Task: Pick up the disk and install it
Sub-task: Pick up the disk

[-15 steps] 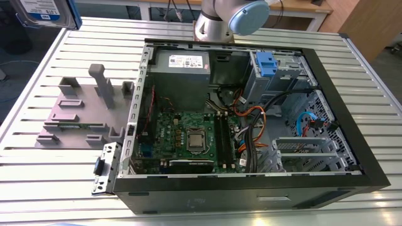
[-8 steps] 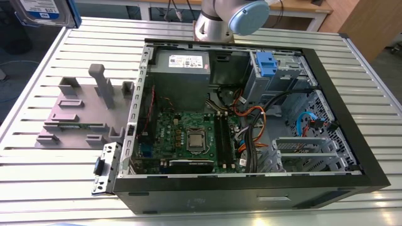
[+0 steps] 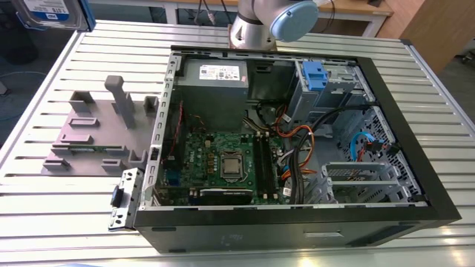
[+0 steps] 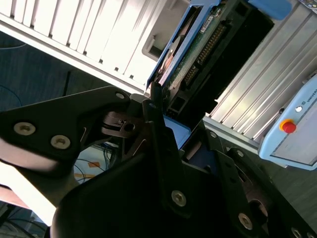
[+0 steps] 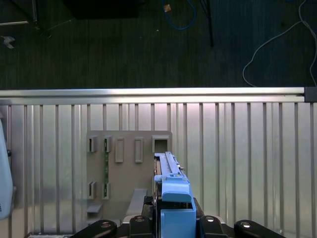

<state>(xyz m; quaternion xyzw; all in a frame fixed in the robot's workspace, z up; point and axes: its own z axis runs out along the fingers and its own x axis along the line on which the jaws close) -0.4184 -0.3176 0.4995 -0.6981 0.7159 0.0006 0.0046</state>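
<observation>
Clamping the disk (image 5: 171,173) edge-on in the clenched gripper (image 5: 174,225) (blue bracket showing), hanging over the grey stand (image 5: 129,153) on the slatted bench (image 5: 237,148), apart from the open computer case (image 3: 297,139).

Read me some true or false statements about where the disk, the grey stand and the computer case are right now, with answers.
1. The gripper holds the disk. True.
2. The computer case lies open, its motherboard showing. True.
3. The disk sits in the case's drive bay. False: it is held outside the case, above the slatted table.
4. The grey stand is inside the case. False: it rests on the table, to the exterior view's left of the case.
</observation>
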